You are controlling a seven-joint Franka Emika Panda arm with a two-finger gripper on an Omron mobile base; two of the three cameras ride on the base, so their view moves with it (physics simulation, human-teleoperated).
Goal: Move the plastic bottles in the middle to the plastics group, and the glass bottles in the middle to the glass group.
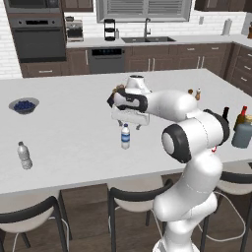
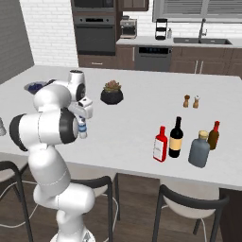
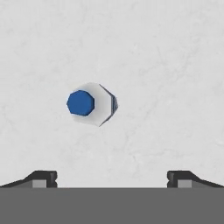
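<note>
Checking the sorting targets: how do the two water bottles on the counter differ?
The blue-labelled bottle stands mid-counter, right under the open gripper; the grey-labelled bottle stands far off at the counter's left end. The first has a blue band, the second a pale greyish one. Both are small, clear and upright.

On the counter [image 1: 74, 142] the water bottle [image 1: 125, 136] stands upright below the gripper [image 1: 129, 118]. A second water bottle [image 1: 24, 155] stands well apart at its 9 o'clock, a bowl [image 1: 23, 105] at 10 o'clock, and four bottles [image 2: 186, 142] cluster at 3 o'clock.
</note>
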